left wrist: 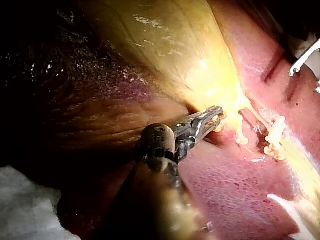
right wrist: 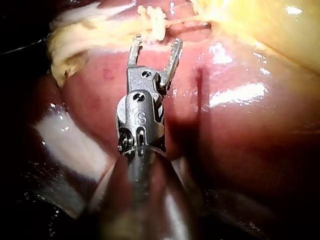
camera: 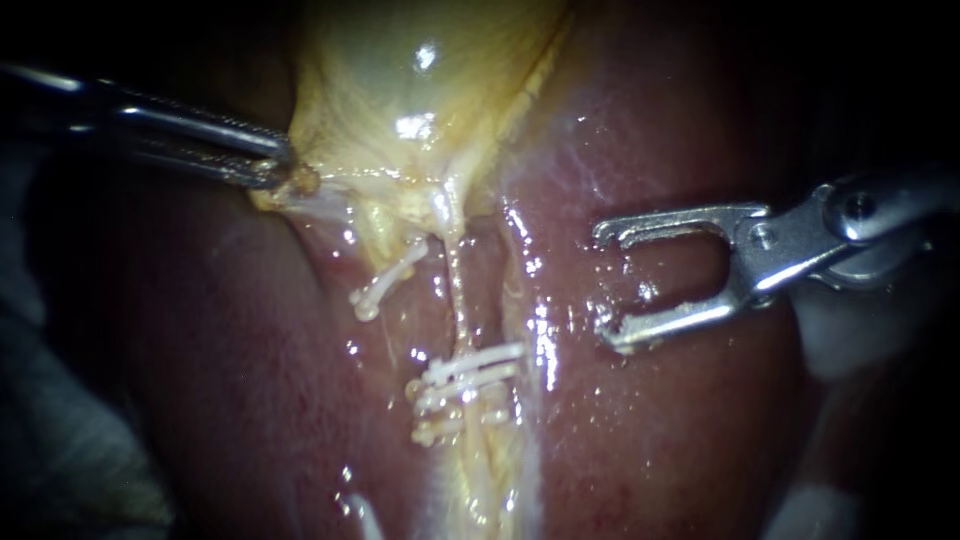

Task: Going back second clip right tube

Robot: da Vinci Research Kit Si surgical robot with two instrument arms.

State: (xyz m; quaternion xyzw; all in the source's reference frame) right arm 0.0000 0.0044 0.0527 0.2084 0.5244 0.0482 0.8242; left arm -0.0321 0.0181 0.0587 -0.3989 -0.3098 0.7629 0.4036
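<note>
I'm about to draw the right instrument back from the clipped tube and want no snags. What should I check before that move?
1. Right instrument jaws open and empty: ok.
2. Right instrument clear of the clips on the right tube: ok, bare liver shows between them.
3. Clips lie across the right tube: ok. Whether they are fully closed: cannot tell.
4. Left instrument jaws shut on gallbladder tissue: ok.
5. Separate clip nearer the gallbladder in place: ok.
6. Path back over the liver free of other things: ok.
</note>
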